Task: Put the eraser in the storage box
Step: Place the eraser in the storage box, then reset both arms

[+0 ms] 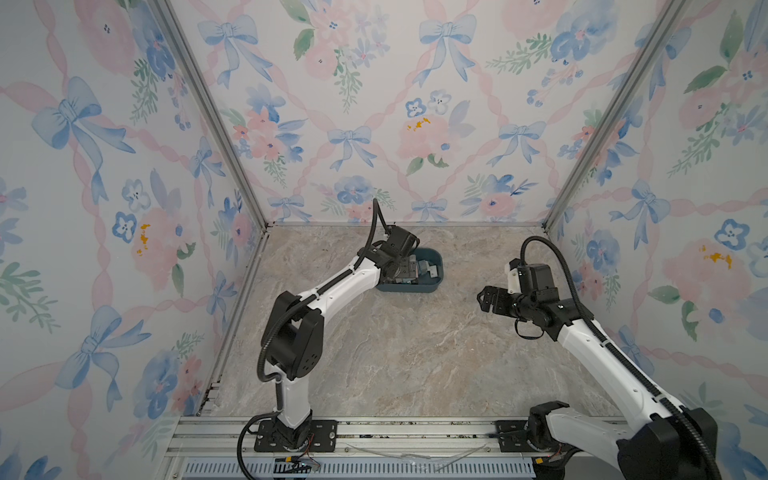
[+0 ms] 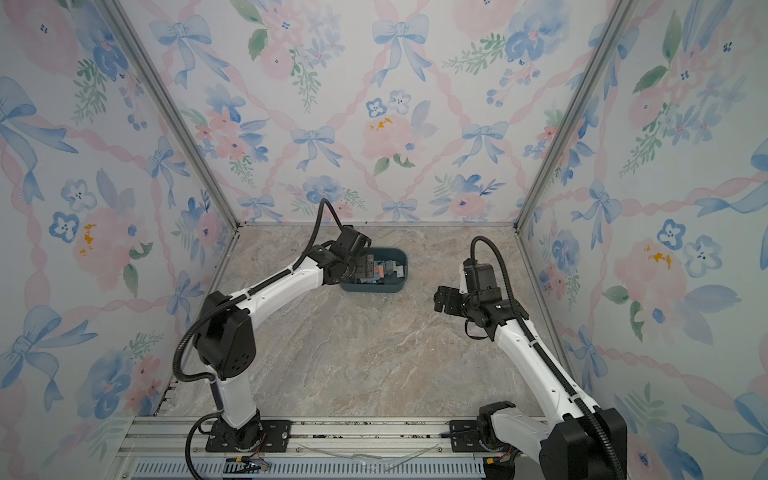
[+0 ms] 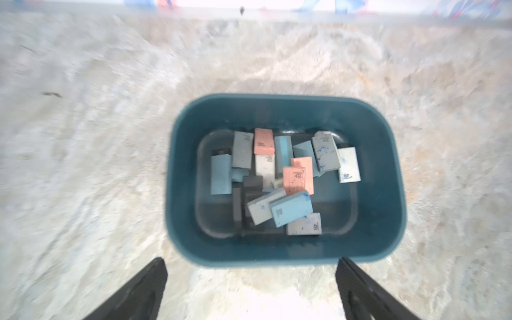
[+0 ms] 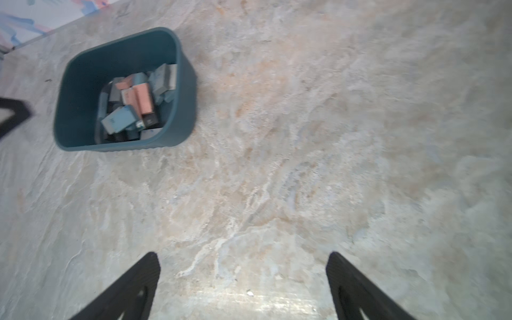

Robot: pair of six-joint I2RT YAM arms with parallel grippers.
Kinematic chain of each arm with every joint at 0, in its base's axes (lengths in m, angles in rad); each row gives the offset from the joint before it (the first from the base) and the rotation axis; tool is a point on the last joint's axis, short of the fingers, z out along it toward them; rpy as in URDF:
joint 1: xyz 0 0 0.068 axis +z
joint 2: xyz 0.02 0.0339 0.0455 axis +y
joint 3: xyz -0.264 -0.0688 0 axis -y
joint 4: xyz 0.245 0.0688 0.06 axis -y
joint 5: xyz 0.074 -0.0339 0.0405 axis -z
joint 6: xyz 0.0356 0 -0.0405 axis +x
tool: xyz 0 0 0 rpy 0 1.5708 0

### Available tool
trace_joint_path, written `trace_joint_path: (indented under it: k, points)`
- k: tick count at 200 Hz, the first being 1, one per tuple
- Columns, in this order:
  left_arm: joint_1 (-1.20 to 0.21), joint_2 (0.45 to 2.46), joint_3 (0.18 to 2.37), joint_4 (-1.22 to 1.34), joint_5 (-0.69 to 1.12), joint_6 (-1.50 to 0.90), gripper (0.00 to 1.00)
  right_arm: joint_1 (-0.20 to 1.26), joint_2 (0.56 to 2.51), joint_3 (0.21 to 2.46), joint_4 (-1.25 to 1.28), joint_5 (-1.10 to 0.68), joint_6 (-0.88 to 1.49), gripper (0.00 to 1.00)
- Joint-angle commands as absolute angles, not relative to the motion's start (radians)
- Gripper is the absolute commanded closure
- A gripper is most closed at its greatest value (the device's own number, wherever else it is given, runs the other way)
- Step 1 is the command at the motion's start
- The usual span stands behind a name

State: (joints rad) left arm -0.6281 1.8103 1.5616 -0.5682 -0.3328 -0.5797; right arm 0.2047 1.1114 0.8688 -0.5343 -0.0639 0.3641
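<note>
We see the storage box (image 1: 415,289), a dark teal tub with rounded corners and a rim, in both top views. It stands on the marbled worktop (image 1: 395,353) toward the back wall, about midway across.

Inside it lies a loose heap of erasers (image 3: 297,180). They are pink, pale blue, grey, white and black blocks, and several rest across one another. A few carry the print 4B. Every eraser we can see is inside the box, mostly gathered on its floor and away from the walls. We cannot pick out any single one as the task's own eraser.

The left hand (image 3: 251,260) hangs over the end of the box nearest its own arm. In the top views its wrist covers that part of the tub. In the left wrist view, which is a little blurred, its two dark fingers (image 3: 149,282) stand spread wide. They frame the box's near wall, and nothing is held between them.

The right hand (image 4: 243,253) is well apart from the box, off to its right side and above bare worktop. In the right wrist view its fingers also stand wide apart and grip nothing, and the box with its erasers sits far off toward one corner of that view.
</note>
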Motion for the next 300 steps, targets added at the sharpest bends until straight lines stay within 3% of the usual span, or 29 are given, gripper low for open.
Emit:
trace_joint_path:
  k: [1, 25, 48, 67, 99, 126, 154, 188, 204, 219, 241, 255, 300]
  points:
    - [-0.62, 1.572, 1.382, -0.433, -0.492, -0.55, 0.02, 0.092, 1.026, 0.777, -0.431, -0.036, 0.305, 0.04]
    - [-0.563, 1.341, 1.075, -0.224, -0.568, -0.476, 0.02, -0.011, 0.933, 0.603, -0.19, 0.021, 0.25, 0.04]
    - [-0.437, 1.154, 0.768, 0.016, -0.503, -0.413, 0.02, -0.029, 0.919, 0.404, 0.155, 0.135, 0.182, 0.04]
    - [-0.336, 1.015, 0.57, 0.141, -0.468, -0.376, 0.02, -0.028, 0.987, 0.329, 0.356, 0.183, 0.149, 0.04]
    - [-0.242, 0.911, 0.413, 0.281, -0.507, -0.238, 0.02, -0.018, 1.227, 0.346, 0.558, 0.223, 0.102, 0.04]
    - [-0.2, 0.945, 0.283, 0.536, -0.492, -0.161, 0.02, 0.001, 1.35, 0.391, 0.685, 0.22, 0.056, 0.04]
    - [-0.121, 1.071, 0.193, 0.747, -0.377, -0.141, 0.02, 0.002, 1.391, 0.438, 0.651, 0.175, 0.064, 0.04]
    - [-0.1, 1.256, 0.151, 1.015, -0.323, -0.091, 0.02, 0.044, 1.557, 0.356, 0.985, 0.201, 0.037, 0.04]
    - [-0.098, 1.332, 0.181, 1.071, -0.263, -0.044, 0.02, 0.07, 1.53, 0.396, 0.86, 0.22, 0.01, 0.04]
    - [-0.095, 1.399, 0.213, 1.085, -0.244, -0.017, 0.02, 0.071, 1.546, 0.384, 0.912, 0.222, 0.007, 0.04]
    - [-0.09, 1.588, 0.197, 1.332, -0.237, 0.003, 0.02, 0.072, 1.538, 0.39, 0.886, 0.221, 0.008, 0.04]
    - [-0.078, 1.531, 0.236, 1.148, -0.204, -0.023, 0.02, 0.073, 1.537, 0.389, 0.889, 0.226, 0.007, 0.04]
    - [-0.041, 1.549, 0.254, 1.146, -0.16, -0.044, 0.02, 0.073, 1.54, 0.392, 0.884, 0.22, 0.007, 0.04]
